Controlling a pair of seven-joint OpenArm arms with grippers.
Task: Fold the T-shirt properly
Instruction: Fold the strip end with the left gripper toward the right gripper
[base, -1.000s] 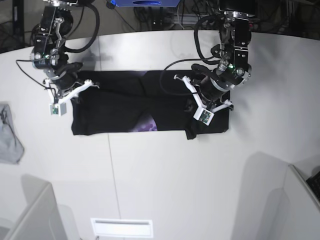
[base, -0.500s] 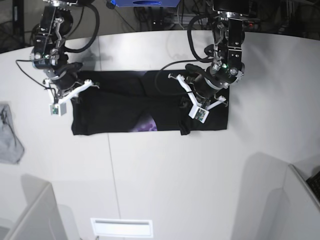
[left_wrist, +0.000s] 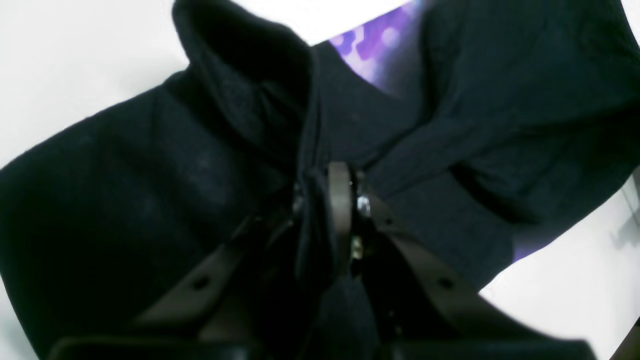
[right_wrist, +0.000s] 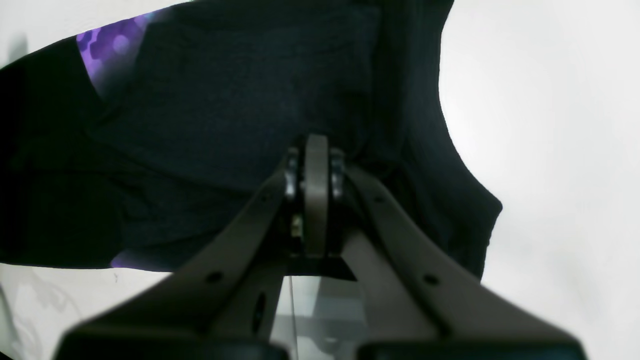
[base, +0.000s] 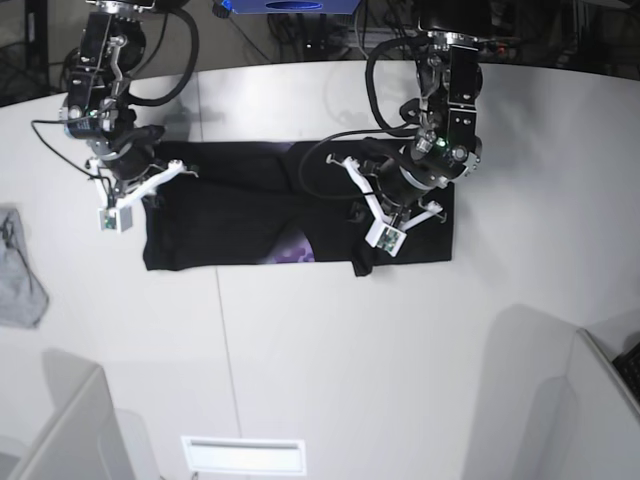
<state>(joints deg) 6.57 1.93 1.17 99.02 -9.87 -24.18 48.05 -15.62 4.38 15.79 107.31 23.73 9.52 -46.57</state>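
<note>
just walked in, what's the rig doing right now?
Two arms are folding a black T-shirt spread on the white table. The left gripper is shut on a bunched fold of it. The right gripper is shut at the shirt's other end; whether it pinches cloth isn't clear. A grey cloth lies aside.

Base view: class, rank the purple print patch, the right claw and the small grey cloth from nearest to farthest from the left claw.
1. Purple print patch, on the T-shirt's near edge, beside the left claw.
2. Right claw, at the shirt's other end.
3. Small grey cloth, at the table's side edge.
</note>
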